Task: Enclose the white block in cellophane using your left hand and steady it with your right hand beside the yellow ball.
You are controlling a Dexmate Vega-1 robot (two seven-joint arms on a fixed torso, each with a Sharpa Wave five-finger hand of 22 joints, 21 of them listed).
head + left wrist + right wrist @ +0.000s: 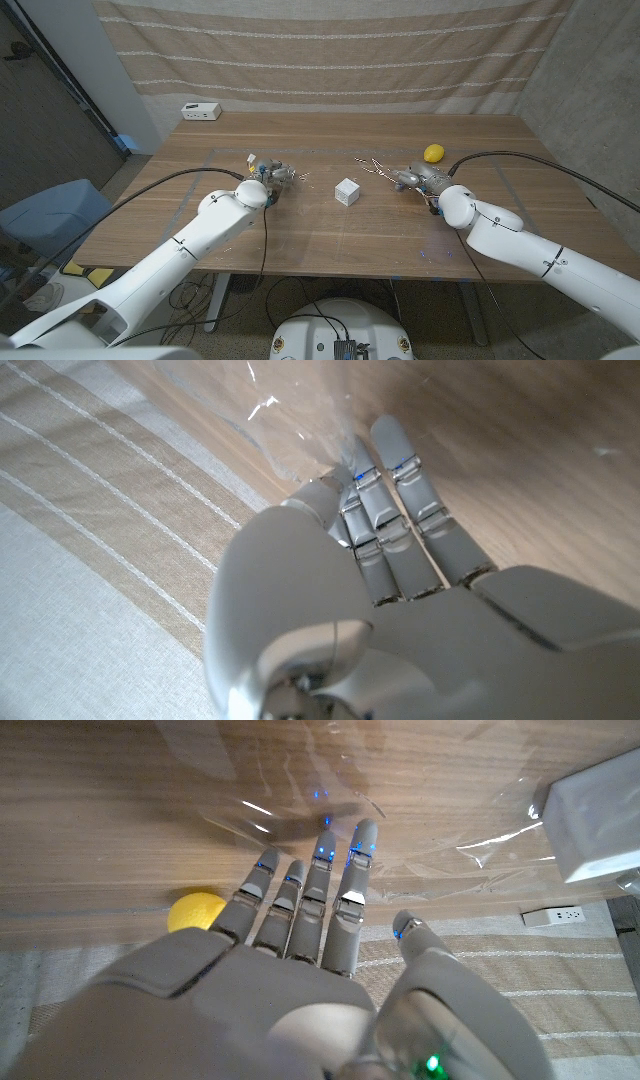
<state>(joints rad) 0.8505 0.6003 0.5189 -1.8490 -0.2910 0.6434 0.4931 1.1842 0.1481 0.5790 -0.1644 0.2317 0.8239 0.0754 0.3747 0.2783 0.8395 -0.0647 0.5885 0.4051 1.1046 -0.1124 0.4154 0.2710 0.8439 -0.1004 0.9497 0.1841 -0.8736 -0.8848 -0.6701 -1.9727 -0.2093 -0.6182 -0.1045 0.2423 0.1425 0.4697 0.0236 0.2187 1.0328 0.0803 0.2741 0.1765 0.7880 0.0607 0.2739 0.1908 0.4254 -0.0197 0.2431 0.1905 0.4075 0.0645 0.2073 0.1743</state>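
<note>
- Block point(347, 191) sitting mid-table on clear cellophane point(372, 165), between both hands, uncovered, no wrap over it yet.
- Cellophane lying spread on table around block, edges glinting near right hand; sheet also showing in left wrist view point(300, 420) and right wrist view point(300, 800).
- Left hand point(275, 175) sitting left of block, apart from it; fingers point(385, 500) lying straight and together, tips at or on the film edge. Reading as nearly closed, most likely pinching the film.
- Right hand point(415, 180) sitting right of block, near ball point(434, 153); fingers point(320, 890) reaching out spread over film, holding nothing, open. Touching film or hovering: cannot tell.
- Ball showing just beside right fingers in right wrist view point(196, 910); block at frame edge there point(595, 820).
- Step, judging: grasp, left hand most likely just closed on film edge, right hand still open near sheet; wrapping not started.
- Next move calling for: left hand keeping its pinch on the film edge and folding it over block; right hand pressing film or block down on ball side so sheet is not sliding.
- Risk: film thin, slippery, likely dragging block along.
- White power strip point(201, 111) lying at far table edge.
</note>
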